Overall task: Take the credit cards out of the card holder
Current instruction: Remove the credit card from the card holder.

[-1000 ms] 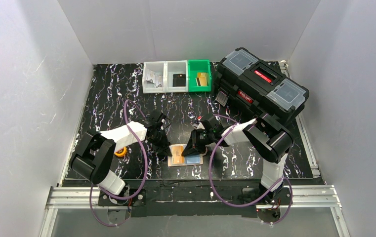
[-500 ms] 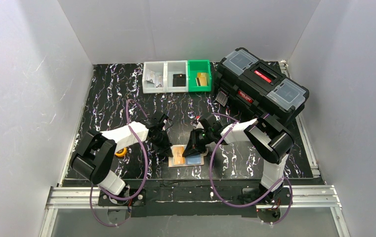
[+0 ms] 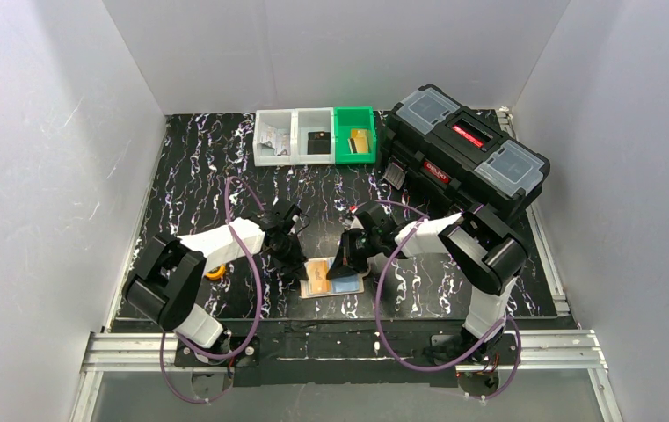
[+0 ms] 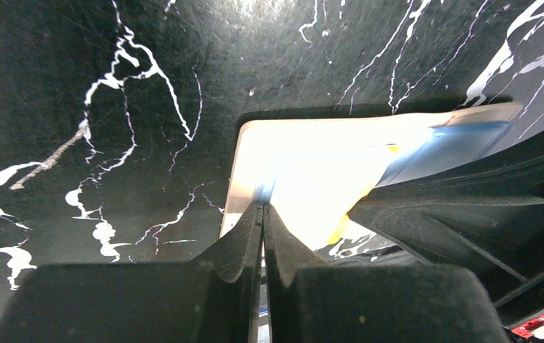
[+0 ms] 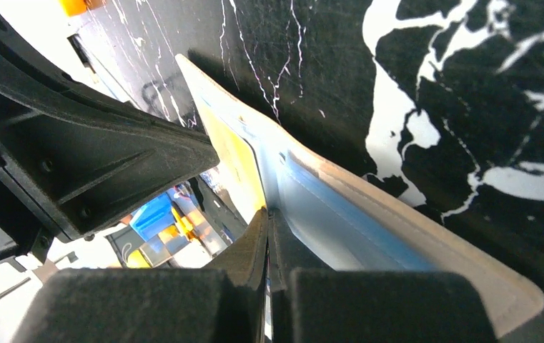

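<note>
The card holder (image 3: 330, 280) is laid open on the black marbled table (image 3: 199, 167) between the arms, with the tan-gold card (image 3: 316, 277) and pale blue card (image 3: 346, 284) kept inside it, and is touched by the left gripper (image 4: 262, 207) and right gripper (image 5: 267, 214), each with its fingers pressed together.

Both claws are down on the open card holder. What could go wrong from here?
1. The left claw and right claw both look shut, tips on the card holder; with nothing pinched, the pale blue card may not come out.
2. The holder lies loose on the table; a drag could slide it whole.
3. The claws sit close together and could collide.
</note>
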`<state>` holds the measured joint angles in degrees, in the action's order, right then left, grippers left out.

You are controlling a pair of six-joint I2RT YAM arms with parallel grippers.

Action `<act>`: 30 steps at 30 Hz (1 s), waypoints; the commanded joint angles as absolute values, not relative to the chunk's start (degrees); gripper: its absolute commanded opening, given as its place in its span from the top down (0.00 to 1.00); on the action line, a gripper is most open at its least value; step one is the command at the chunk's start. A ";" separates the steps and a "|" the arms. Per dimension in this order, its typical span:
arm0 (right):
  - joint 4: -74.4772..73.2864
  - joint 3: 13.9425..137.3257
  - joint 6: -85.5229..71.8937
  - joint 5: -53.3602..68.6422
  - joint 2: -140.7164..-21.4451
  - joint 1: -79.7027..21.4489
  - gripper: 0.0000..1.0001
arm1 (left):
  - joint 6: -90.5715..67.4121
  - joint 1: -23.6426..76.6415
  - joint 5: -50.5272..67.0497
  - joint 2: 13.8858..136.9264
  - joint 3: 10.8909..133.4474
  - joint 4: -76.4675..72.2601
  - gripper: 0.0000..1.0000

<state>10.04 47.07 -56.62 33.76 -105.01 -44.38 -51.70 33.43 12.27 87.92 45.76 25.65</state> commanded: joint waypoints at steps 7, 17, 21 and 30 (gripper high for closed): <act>13.05 45.26 -56.31 33.32 -102.87 -43.51 0.92 | -51.62 34.98 7.78 90.27 42.00 29.13 1.00; 14.27 45.00 -56.89 34.33 -102.89 -43.57 0.76 | -51.51 34.98 9.17 91.44 42.18 27.84 1.00; 14.59 45.01 -56.95 34.61 -102.77 -43.67 0.79 | -51.50 34.94 9.70 92.18 42.36 27.46 1.00; 13.72 43.20 -57.11 31.52 -99.71 -43.61 0.64 | -51.62 34.94 9.53 93.59 42.37 27.57 1.00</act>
